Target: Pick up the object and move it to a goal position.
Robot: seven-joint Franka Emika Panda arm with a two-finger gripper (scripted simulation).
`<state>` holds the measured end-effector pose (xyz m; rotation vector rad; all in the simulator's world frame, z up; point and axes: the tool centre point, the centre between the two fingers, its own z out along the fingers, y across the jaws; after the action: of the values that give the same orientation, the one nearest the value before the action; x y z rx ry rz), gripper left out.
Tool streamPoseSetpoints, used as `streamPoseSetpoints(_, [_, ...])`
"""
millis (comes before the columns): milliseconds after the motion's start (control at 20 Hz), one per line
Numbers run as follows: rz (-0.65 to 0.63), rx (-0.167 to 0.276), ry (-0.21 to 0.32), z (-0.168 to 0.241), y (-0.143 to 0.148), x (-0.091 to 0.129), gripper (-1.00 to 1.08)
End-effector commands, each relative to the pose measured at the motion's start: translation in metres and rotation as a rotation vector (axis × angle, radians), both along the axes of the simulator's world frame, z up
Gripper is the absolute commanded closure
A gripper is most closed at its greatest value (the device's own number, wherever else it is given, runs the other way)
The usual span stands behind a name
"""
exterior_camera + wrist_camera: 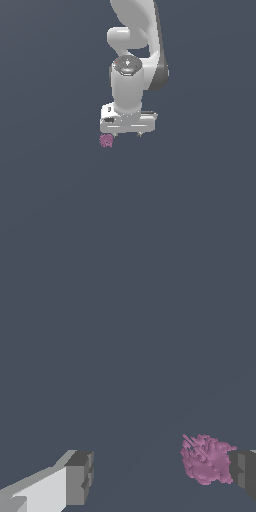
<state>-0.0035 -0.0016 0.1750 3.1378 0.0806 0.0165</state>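
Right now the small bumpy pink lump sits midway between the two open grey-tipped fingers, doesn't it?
Not midway. In the wrist view the small bumpy pink lump sits right up against one of the grey-tipped fingers, far from the other. The fingers are open, as you say.

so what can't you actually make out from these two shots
- Contact: in the wrist view the pink lump sits right beside one finger; touching or apart is unclear.
- That finger is cut off by the frame edge.
- Fingertips: in the exterior view the gripper body hides most of them.
- Lump's height: neither view shows whether it rests on the floor.
- Goal position: no marker visible.
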Motion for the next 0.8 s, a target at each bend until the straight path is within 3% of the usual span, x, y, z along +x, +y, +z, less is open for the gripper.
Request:
streamPoseSetpoints(0, [-0.001, 0.0, 0.001, -0.004, -0.005, -0.002, -0.92])
streamPoseSetpoints(300, [-0.006, 0.002, 0.004, -0.025, -0.033, -0.014, -0.92])
streamPoseSetpoints(750, [-0.02, 0.003, 0.009, -0.071, -0.094, -0.052, -0.92])
